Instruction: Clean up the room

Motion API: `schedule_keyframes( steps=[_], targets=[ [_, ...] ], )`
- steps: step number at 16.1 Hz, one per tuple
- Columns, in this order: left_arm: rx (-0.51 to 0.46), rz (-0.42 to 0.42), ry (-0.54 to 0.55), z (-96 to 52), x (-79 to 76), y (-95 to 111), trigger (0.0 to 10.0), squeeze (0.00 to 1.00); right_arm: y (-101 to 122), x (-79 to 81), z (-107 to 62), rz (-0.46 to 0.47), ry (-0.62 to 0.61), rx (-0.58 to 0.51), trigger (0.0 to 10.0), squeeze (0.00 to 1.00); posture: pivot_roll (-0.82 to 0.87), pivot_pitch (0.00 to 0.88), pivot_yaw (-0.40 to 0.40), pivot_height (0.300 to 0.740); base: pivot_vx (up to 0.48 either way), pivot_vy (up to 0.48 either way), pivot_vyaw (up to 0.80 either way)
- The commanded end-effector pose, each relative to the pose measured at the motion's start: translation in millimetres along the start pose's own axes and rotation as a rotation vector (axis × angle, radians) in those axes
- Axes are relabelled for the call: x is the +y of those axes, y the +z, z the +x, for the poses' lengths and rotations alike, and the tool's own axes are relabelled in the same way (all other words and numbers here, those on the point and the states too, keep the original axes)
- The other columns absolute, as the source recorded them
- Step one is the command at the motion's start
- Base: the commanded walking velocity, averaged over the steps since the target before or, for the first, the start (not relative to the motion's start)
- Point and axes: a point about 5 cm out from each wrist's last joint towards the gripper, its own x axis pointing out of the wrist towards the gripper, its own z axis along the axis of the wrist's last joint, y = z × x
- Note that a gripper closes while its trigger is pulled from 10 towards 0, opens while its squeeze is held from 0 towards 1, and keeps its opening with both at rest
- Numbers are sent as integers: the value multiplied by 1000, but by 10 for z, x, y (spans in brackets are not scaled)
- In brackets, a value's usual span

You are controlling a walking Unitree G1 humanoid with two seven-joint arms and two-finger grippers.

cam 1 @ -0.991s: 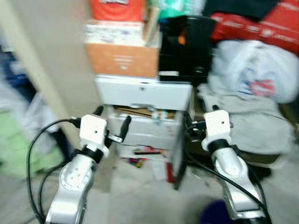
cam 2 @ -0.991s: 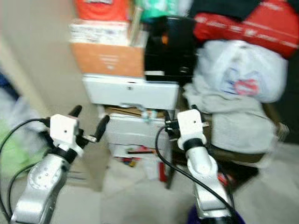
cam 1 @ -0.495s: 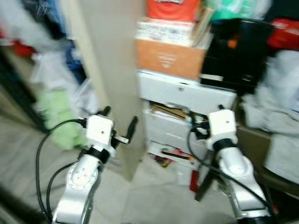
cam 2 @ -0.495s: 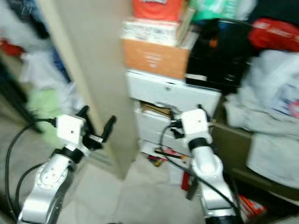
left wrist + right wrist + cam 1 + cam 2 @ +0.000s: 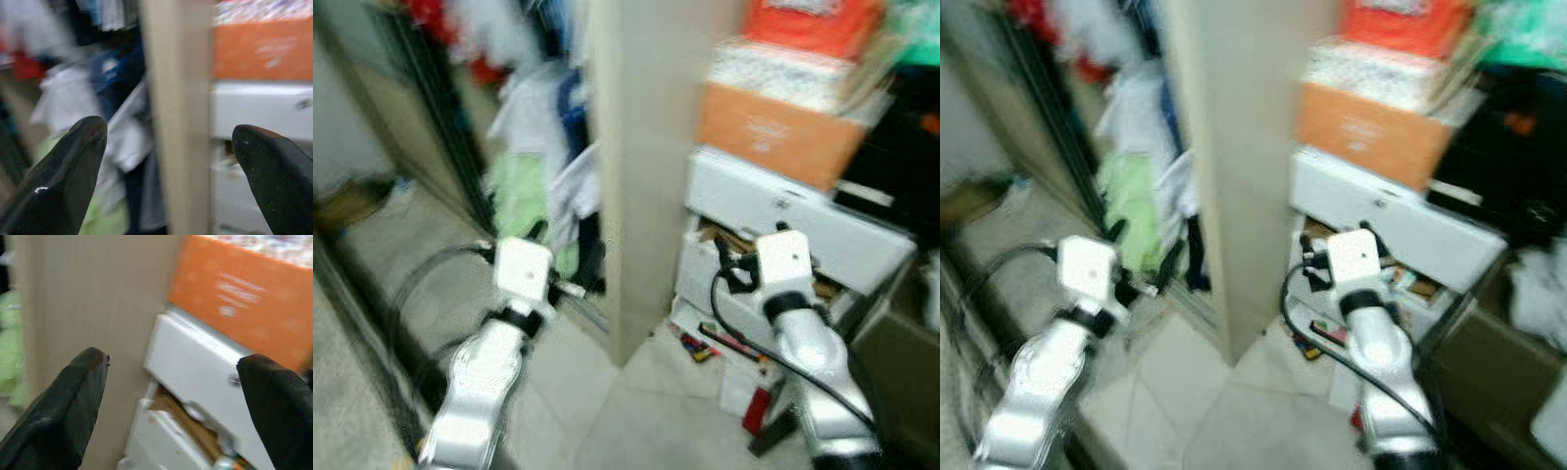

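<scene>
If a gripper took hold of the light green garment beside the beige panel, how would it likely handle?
The light green garment looks like soft, crumpled cloth, so it would probably sag and drape rather than hold shape. It seems light. It lies among other clothes, so neighbouring pieces might drag along. Blur limits certainty.

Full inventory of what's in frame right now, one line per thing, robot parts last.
Beige upright panel: one, centre, floor to top.
Orange cardboard box: one, on the white drawer unit.
White plastic drawer unit: one, right of the panel, a drawer ajar.
Red box: one, topmost of the stack.
Hanging clothes: several, white, blue, green, left of the panel.
Small red and dark items: a few, on the floor below the drawers.
Left gripper: open, facing the panel edge.
Right gripper: open, facing the drawers.
</scene>
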Motion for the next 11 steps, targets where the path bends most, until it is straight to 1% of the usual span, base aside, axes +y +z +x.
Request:
schedule_keyframes(
  steps=[1, 3, 6, 9, 11],
  targets=[
    [-15, 4, 5, 13, -3, 31, 10000, 0, 17, -5, 5, -7, 10, -9, 10000, 0, 33, 33, -20, 740, 0, 0, 800],
    [-17, 4, 6, 19, -3, 32, 10000, 0, 19, -4, 6, -7, 12, -11, 10000, 0, 29, 31, -21, 740, 0, 0, 800],
    [-30, -6, 20, 49, -24, 49, 10000, 0, 12, -61, 1, -21, 12, -8, 10000, 0, -17, 23, -43, 740, 0, 0, 800],
    [-31, -9, -7, 83, -57, 38, 10000, 0, 21, -69, 0, -20, -8, -11, 10000, 0, -32, 17, -27, 740, 0, 0, 800],
    [-33, -6, -12, 101, -49, 48, 10000, 0, 14, -64, -12, -17, -12, -10, 10000, 0, -33, 16, -22, 740, 0, 0, 800]
  ],
)
